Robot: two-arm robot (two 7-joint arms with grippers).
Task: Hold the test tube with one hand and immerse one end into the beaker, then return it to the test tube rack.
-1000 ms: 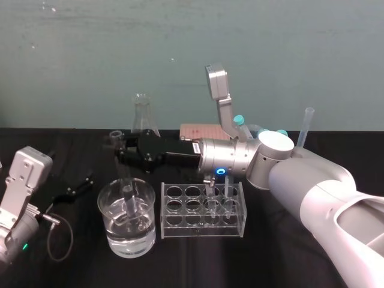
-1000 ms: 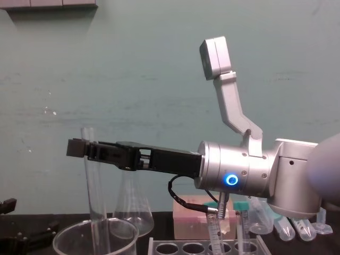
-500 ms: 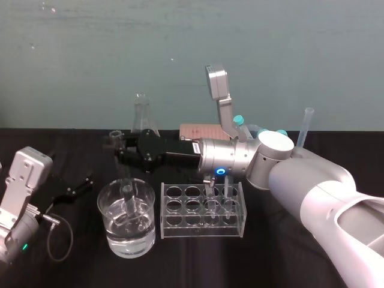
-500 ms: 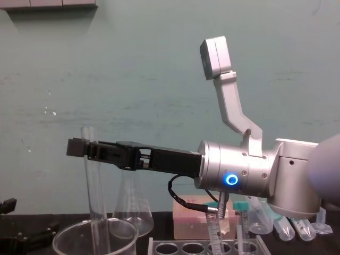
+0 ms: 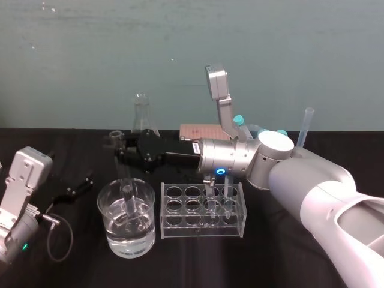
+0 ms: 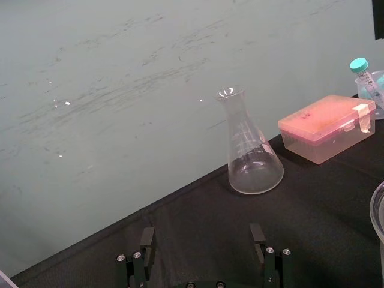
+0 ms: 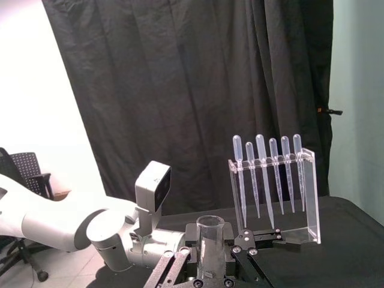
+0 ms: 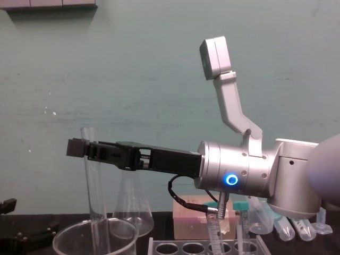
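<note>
Test tube point(image 8: 94, 180) stands in the beaker point(image 5: 144, 240), maybe touching bottom; the right gripper point(image 5: 122, 153) has its jaws pinched on it. Lifted crooked, it could bang the rim or slip. Left gripper point(image 6: 202, 234) rests at left, jaws apart.

silver cylindrical right arm point(image 8: 255, 159), glowing blue ring point(image 8: 231, 180), long black right claw point(image 8: 78, 147), thin black cable point(image 8: 186, 202)

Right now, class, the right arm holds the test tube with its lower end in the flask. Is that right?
No: the test tube has its lower end in the beaker, not the flask, as the head view shows. The right arm does hold it.
</note>
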